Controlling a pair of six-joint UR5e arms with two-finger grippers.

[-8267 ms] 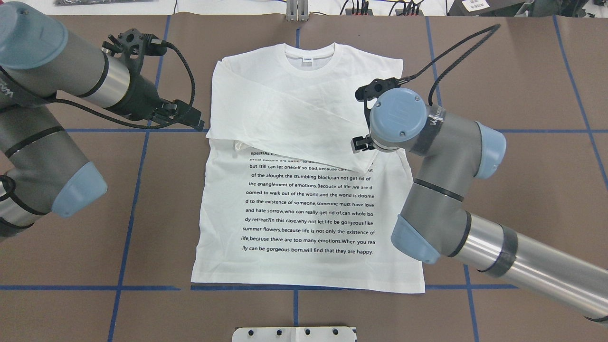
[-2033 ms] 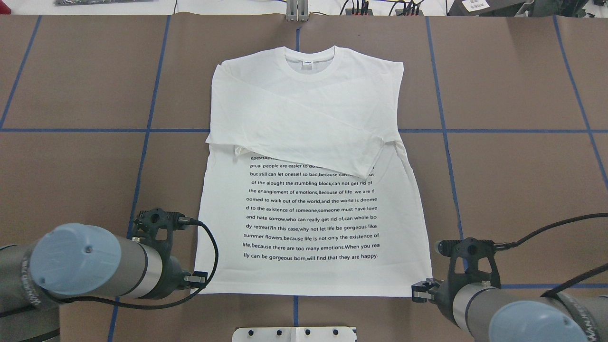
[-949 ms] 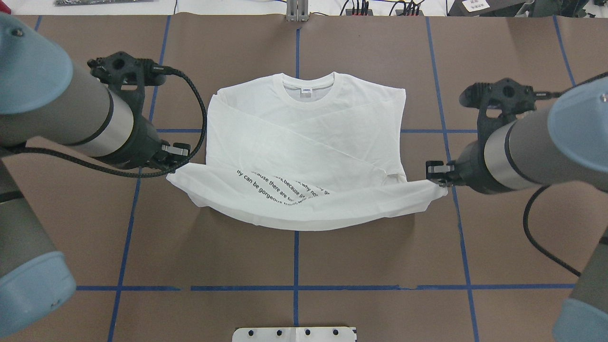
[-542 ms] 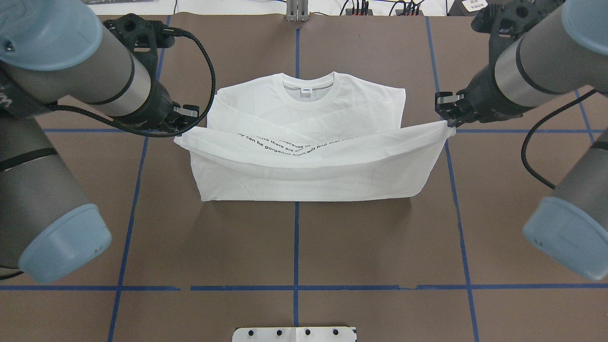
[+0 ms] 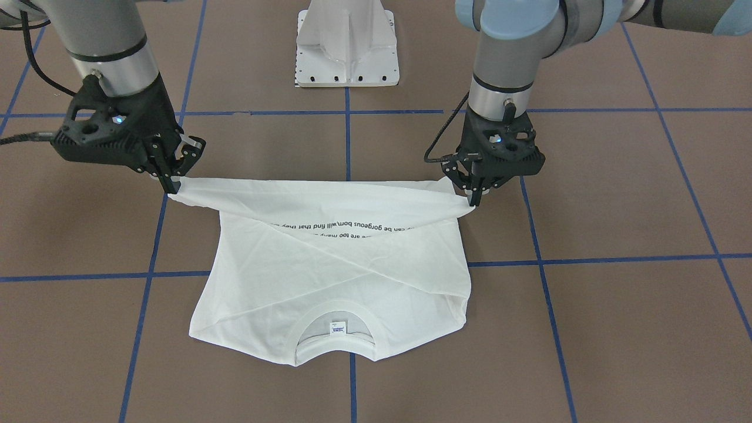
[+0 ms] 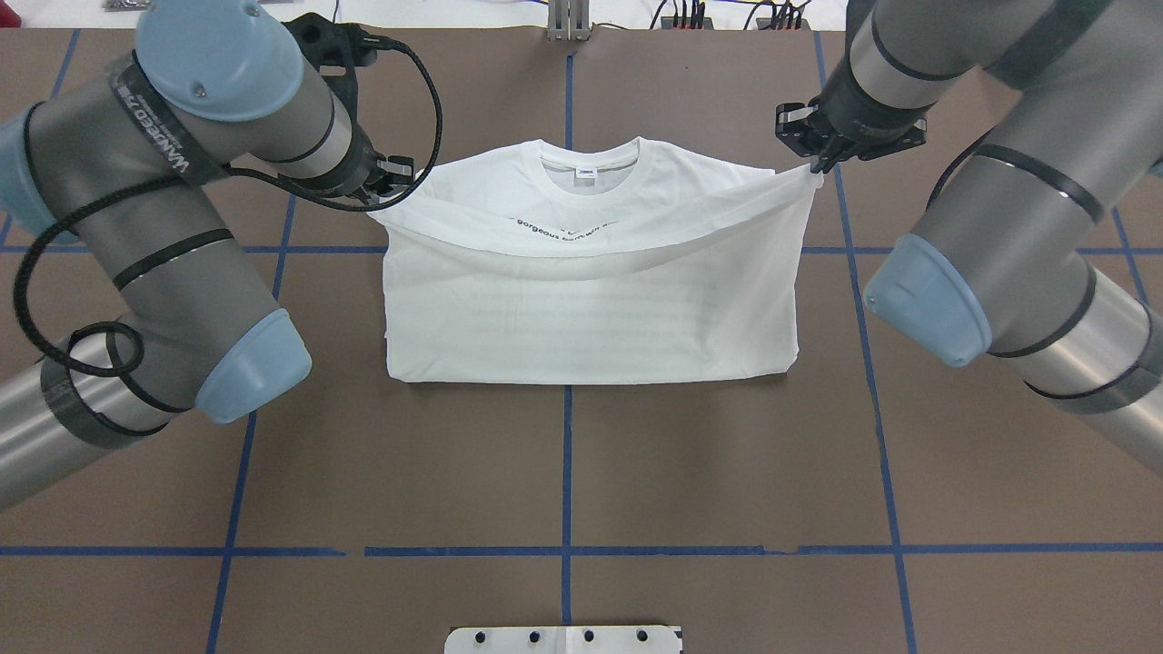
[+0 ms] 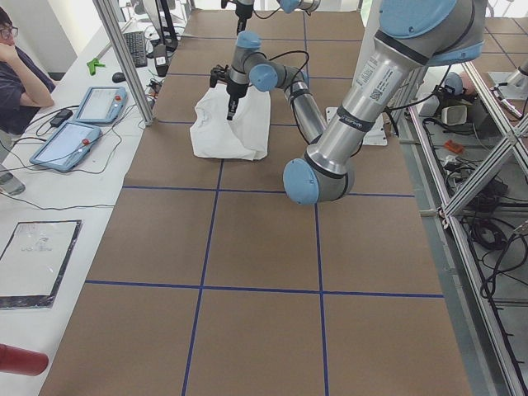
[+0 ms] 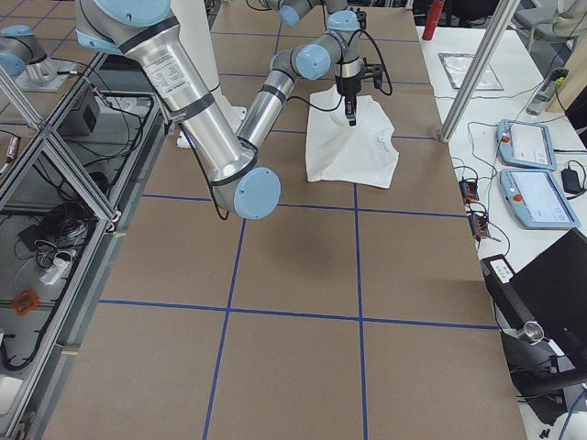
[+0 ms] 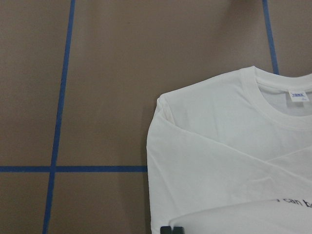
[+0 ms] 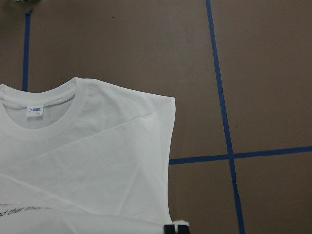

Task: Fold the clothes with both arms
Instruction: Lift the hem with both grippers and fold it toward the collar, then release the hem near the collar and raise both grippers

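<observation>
A: From the front, what?
B: Shows the shirt (image 5: 329, 276) on the counter (image 5: 587, 329), collar (image 5: 335, 351) toward the camera, hem (image 5: 317, 191) raised and stretched taut. Has the left jaws, on that view's right, closed down hard on one hem corner; has the right jaws pinching the other likewise.
A: And overhead?
B: Puts the hem above the chest, just short of the collar, sagging midway, with a line of print (image 6: 568, 230) showing under its edge. Looks like the half-fold, ready for lowering.
A: Side views?
B: Give only a small white shirt far along the counter. Too small for judging the jaws.
A: Wrists?
B: Look down on a shoulder (image 9: 168, 107) each and the label (image 9: 296, 94). Catch just black jaw tips at the bottom edge.
A: Could go wrong how?
B: Could land crooked, if letting one corner go early. Could trap a crease, if lowering with that sag. Could drag the lower layer off square, if pulling past the collar. Could snag cloth on opening, if lifting away too soon.
</observation>
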